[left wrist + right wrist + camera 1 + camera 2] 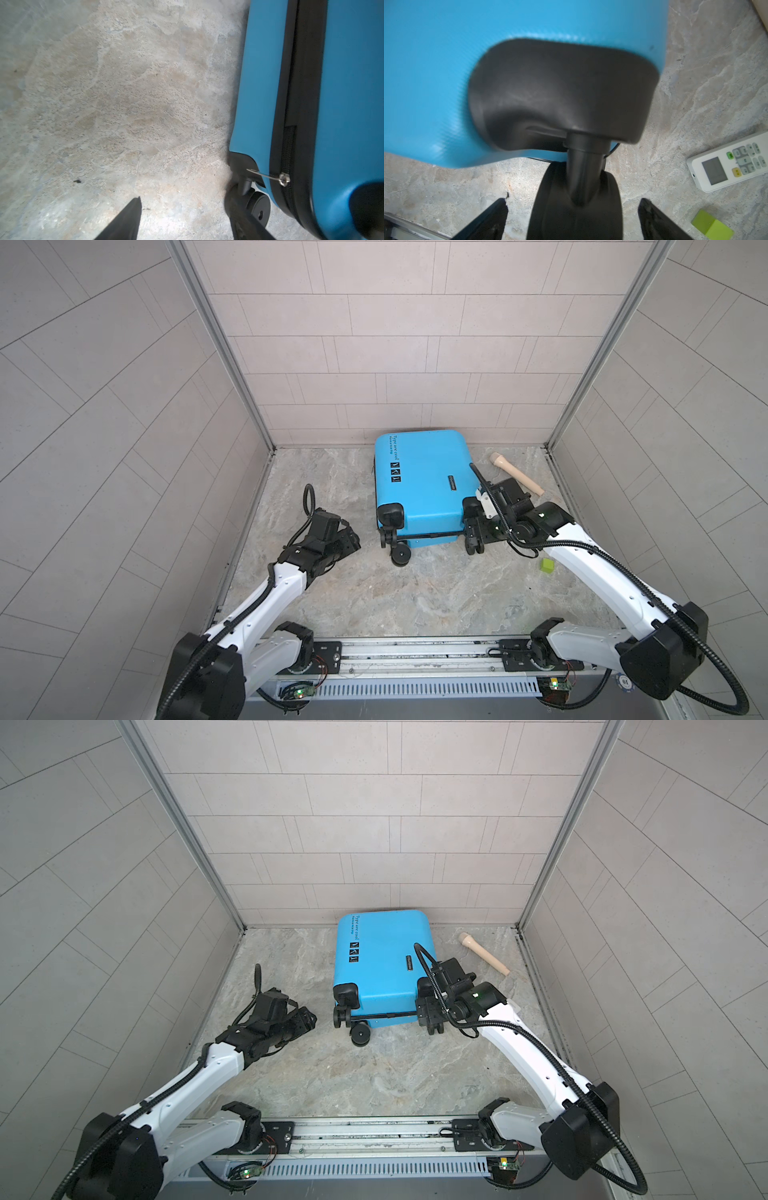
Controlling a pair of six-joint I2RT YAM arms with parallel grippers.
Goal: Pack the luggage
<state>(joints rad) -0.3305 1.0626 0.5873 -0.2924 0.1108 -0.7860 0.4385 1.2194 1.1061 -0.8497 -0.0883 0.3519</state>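
The luggage [422,485] [380,961] is a bright-blue hard-shell suitcase lying flat and zipped at the back of the floor, wheels toward the front. My left gripper [352,541] [187,207] hovers open to its left, holding nothing, one finger [245,220] close to a black wheel [258,207]. A silver zipper pull [283,179] sits on the black zipper beside that corner. My right gripper [473,531] [573,200] is open astride the front right wheel [575,207], with floor showing on both sides between wheel and fingers [492,220].
A beige wooden handle-shaped piece [517,474] [484,953] lies right of the suitcase by the back wall. A white remote control [729,164] and a green block [547,565] [712,226] lie near the right arm. Tiled walls enclose three sides.
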